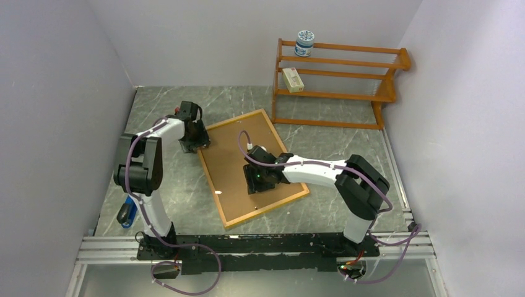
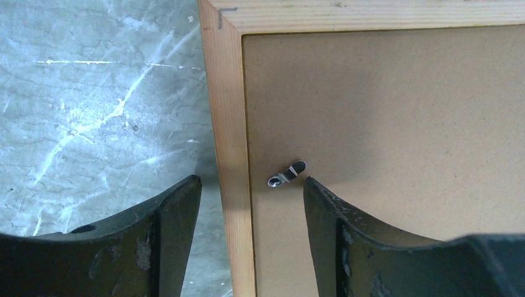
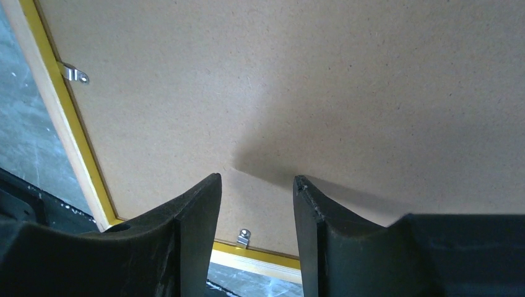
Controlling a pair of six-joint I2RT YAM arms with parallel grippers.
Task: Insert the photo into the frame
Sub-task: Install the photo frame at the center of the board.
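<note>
- Grey marbled counter [image 1: 186,185] fills the floor of a booth with plain white walls; both arms reach over it from the near edge.
- Left gripper [image 2: 251,182] has its jaws wide apart with nothing clamped between them. One finger [image 2: 161,235] is over the bare counter [image 2: 93,93], the other over the brown backing board [image 2: 384,124], so the wooden rail of the frame [image 2: 226,93] runs between them.
- A small metal clip [image 2: 286,174] lies on the board just beside that rail, between the two fingertips. I cannot tell if the fingers touch anything.
- Right gripper [image 3: 257,179] is parted more narrowly and holds nothing. It is over the middle of the backing board [image 3: 309,74] and casts a shadow on it.
- Two more clips [image 3: 74,73] [image 3: 244,236] sit at the yellow-edged border of the frame [image 3: 68,124].
- From above, the frame [image 1: 213,189] lies flat in the middle of the counter, turned at an angle, light wood side up, with the backing board [image 1: 229,161] inside it. The left gripper [image 1: 195,139] is at its far left corner, the right gripper [image 1: 260,179] near its centre.
- At the far right stands an orange-brown shelf rack [image 1: 334,94], with a jar [image 1: 304,43] on top and a small box [image 1: 294,79] one level below.
</note>
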